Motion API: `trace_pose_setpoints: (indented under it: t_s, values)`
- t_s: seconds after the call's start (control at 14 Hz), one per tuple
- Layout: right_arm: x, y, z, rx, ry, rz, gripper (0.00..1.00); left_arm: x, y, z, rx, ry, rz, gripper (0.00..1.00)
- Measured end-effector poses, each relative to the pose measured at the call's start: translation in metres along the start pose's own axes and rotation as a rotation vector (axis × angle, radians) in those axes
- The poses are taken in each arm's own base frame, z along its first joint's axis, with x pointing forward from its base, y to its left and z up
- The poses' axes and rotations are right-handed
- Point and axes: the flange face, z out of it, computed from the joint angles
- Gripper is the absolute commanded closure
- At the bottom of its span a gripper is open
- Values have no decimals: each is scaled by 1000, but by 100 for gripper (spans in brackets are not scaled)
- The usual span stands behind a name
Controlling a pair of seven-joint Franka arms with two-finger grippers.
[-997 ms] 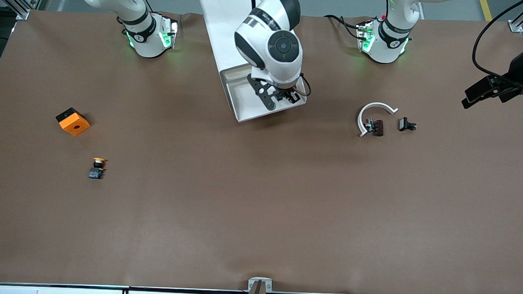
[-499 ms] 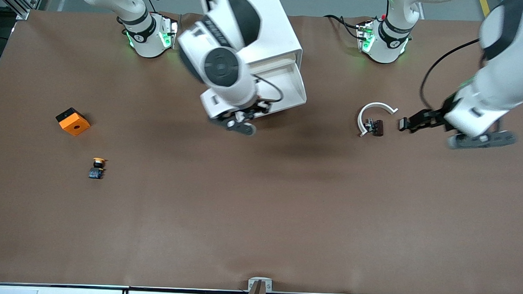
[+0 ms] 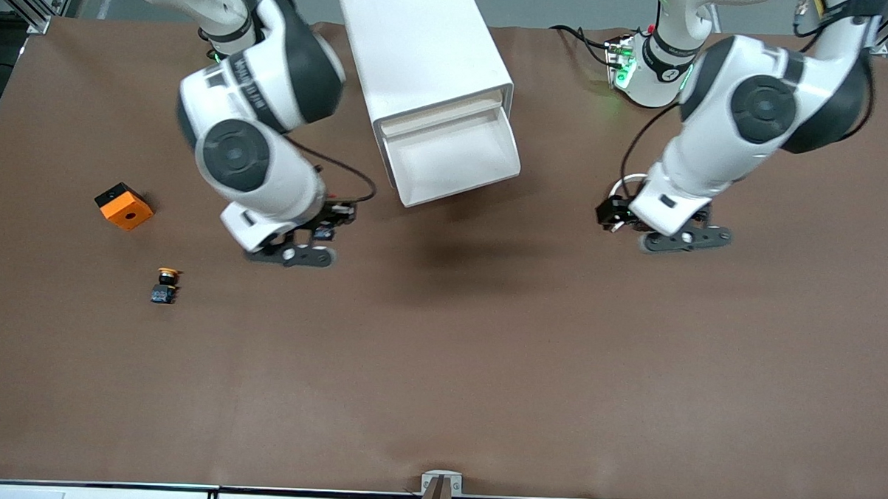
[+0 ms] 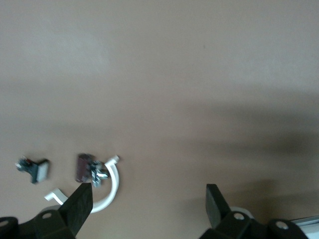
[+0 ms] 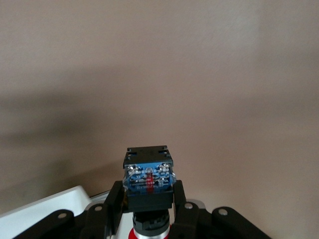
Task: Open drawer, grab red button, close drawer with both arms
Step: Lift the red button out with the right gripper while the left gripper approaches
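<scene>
Between the right tool's (image 5: 148, 211) clamping fingers, the button (image 5: 148, 180) is showing its red cap and black-and-blue base; left tool (image 4: 148, 201) is gaping

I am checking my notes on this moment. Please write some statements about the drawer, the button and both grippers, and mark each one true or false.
1. The drawer stands open. True.
2. The right gripper is shut on the button. True.
3. The button held has a yellow cap. False: its cap is red; the yellow-capped button lies on the table.
4. The left gripper holds the white curved piece. False: its jaws are open and hold nothing, above that piece.
5. The orange cube lies inside the drawer. False: it lies on the table toward the right arm's end.
</scene>
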Motion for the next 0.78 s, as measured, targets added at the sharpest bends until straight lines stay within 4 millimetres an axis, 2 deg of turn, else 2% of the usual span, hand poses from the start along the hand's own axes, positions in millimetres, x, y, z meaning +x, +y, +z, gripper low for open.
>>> trace_pose_setpoints:
  t_s: [0.21, 0.43, 0.57, 0.78]
  values:
    - [15, 71, 17, 39, 48, -14, 100, -6, 19, 40, 17, -74, 10, 0]
    - [16, 134, 57, 38, 90, 9, 100, -10, 38, 85, 28, -155, 2, 0]
    - [14, 164, 84, 14, 98, 25, 100, -18, 52, 108, 41, -198, -33, 0]
    - [13, 196, 119, -7, 117, 56, 100, -31, 71, 128, 66, -231, -95, 0]
